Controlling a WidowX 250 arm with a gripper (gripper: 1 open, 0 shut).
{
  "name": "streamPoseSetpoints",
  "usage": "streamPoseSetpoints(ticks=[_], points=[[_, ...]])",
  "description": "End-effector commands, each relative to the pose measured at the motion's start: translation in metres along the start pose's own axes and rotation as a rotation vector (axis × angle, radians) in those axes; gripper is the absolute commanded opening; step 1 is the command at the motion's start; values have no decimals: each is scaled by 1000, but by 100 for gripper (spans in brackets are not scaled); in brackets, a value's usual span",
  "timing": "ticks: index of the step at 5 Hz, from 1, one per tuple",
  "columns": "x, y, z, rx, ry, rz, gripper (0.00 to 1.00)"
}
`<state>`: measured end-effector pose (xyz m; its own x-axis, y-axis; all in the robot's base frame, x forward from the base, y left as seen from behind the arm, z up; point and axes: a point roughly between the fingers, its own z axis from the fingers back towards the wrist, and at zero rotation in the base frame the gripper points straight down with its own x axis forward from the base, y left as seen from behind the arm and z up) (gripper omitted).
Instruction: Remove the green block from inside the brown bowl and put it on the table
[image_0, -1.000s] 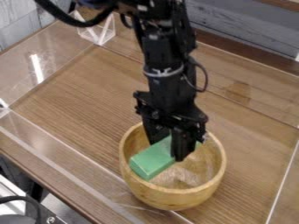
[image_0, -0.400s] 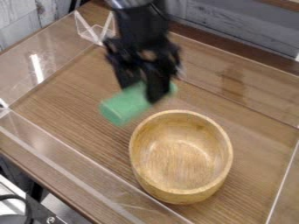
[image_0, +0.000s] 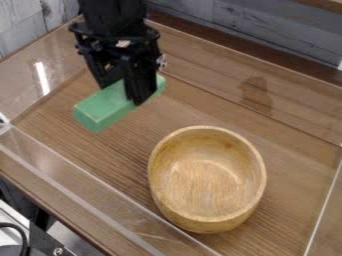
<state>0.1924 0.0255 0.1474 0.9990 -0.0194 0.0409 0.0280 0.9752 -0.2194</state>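
The tool (image_0: 128, 82) grips the green block (image_0: 100, 108).

The surface (image_0: 247, 98) is glossy brown wood, the bowl (image_0: 207, 179) smooth light wood, the block (image_0: 99, 108) matt green, and the walls at the edges (image_0: 43, 75) clear plastic.

black arm (image_0: 118, 30); bulky, angular segments

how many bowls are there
1 bowl, a light wooden one at the lower right of the view, on the table; another could be hidden behind the arm
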Motion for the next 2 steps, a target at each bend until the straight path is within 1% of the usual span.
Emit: streamPoseSetpoints(ticks=[1,2], points=[[-8,-17,-11,22,-24,-33,0],[-9,-35,-22,24,-32,-31,0]])
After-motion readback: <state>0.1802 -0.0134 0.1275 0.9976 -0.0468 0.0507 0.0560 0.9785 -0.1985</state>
